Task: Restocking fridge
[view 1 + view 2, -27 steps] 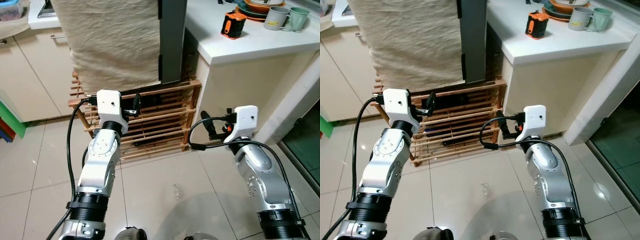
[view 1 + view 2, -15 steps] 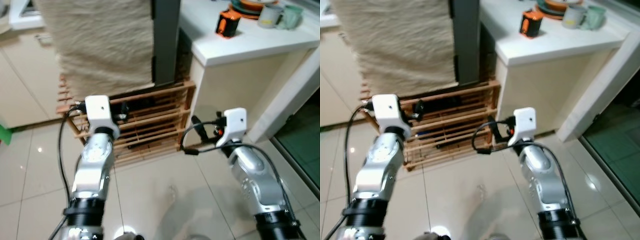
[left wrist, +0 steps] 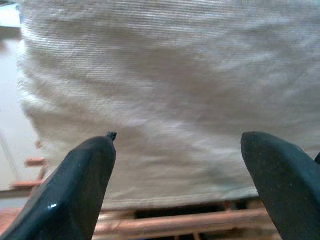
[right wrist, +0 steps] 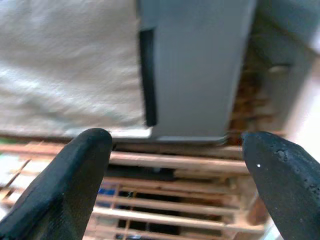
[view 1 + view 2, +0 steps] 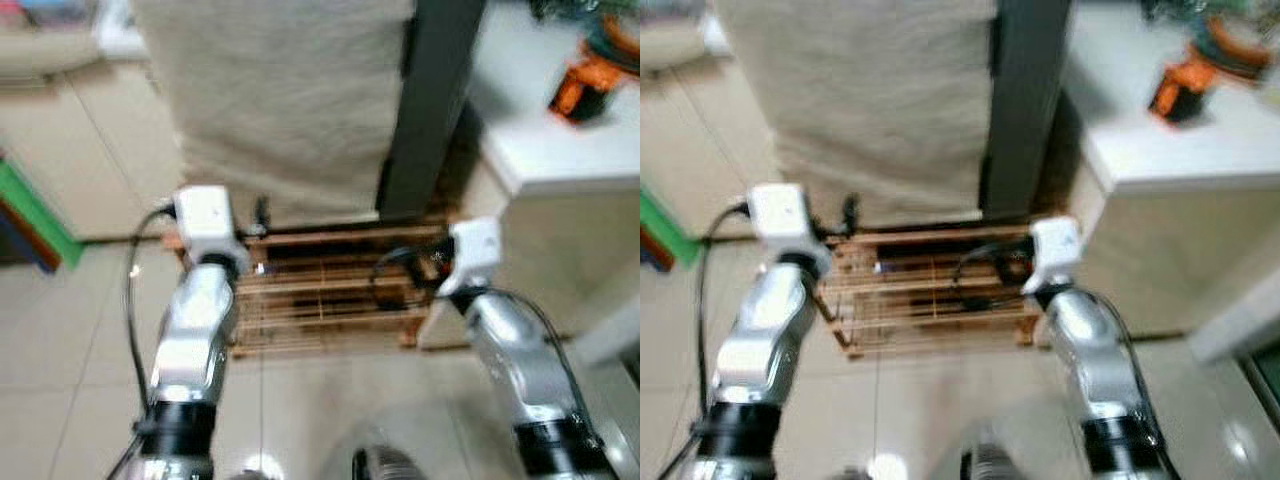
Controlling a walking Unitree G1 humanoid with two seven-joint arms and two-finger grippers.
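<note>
Left gripper: my fingers stand wide apart and hold nothing; I am raised in front of me, higher than the wooden rack.
Right gripper: also spread wide and empty, held up at about the same height as my left one.
Fridge: the grey cabinet straight ahead of my right gripper, just beyond its fingertips but not touching; a dark vertical strip runs down its front edge.
Cloth: a pale woven sheet hanging directly ahead of my left gripper and covering the front to the left of the grey cabinet edge; its lower hem ends just above the rack.
Wooden rack: slatted, on the floor below the cloth and fridge, ahead of and under both my grippers; some dark items lie inside, too blurred to name.
Counter: white top, off to the right of my right gripper and about level with it.
Orange object: orange and black, on that counter, well apart from my right gripper; blurred.
Floor: pale glossy tiles below both my arms.
</note>
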